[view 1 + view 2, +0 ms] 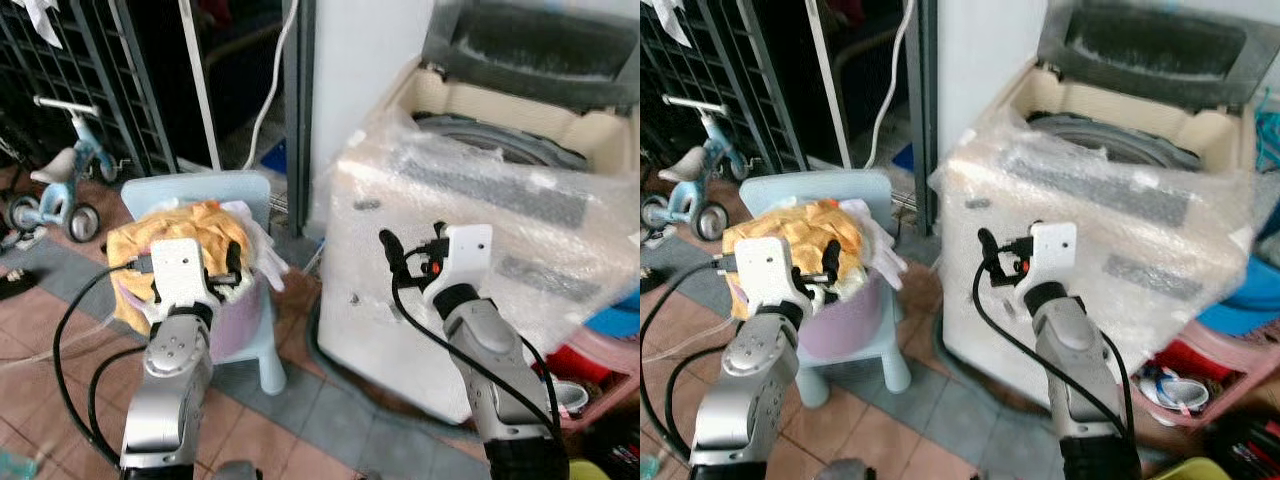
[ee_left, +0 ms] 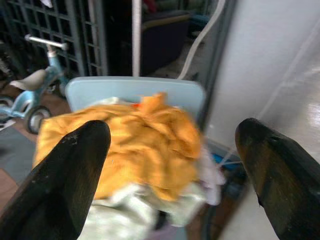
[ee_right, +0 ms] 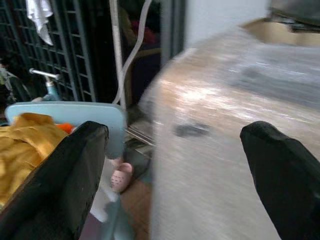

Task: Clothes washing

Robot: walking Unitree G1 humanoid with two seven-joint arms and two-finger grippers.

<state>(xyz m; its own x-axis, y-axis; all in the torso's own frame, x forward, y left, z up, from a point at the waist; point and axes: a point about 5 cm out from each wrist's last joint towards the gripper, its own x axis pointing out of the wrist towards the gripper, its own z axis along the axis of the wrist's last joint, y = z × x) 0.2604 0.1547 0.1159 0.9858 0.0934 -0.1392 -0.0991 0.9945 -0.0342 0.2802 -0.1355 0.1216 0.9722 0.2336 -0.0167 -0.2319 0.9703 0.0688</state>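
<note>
A heap of orange and white clothes (image 1: 205, 222) fills a lavender basket (image 1: 240, 322) that stands on a small light-blue chair (image 1: 215, 186). My left gripper (image 2: 172, 130) hovers open just above the near side of the heap, holding nothing. To the right stands a top-loading washing machine (image 1: 470, 205) wrapped in clear plastic. Its lid (image 1: 540, 45) is up and the drum opening (image 1: 500, 135) is exposed. My right gripper (image 3: 175, 131) is open and empty. It is held in front of the machine's near left corner, and one black finger (image 1: 388, 246) shows beside its white wrist plate.
A child's tricycle (image 1: 65, 172) stands at the far left before a black metal grate (image 1: 95, 60). A white hose (image 1: 275, 80) hangs behind the chair. A pink basin (image 1: 600, 372) with small items sits low on the right. A pink slipper (image 3: 120, 176) lies between the chair and the machine.
</note>
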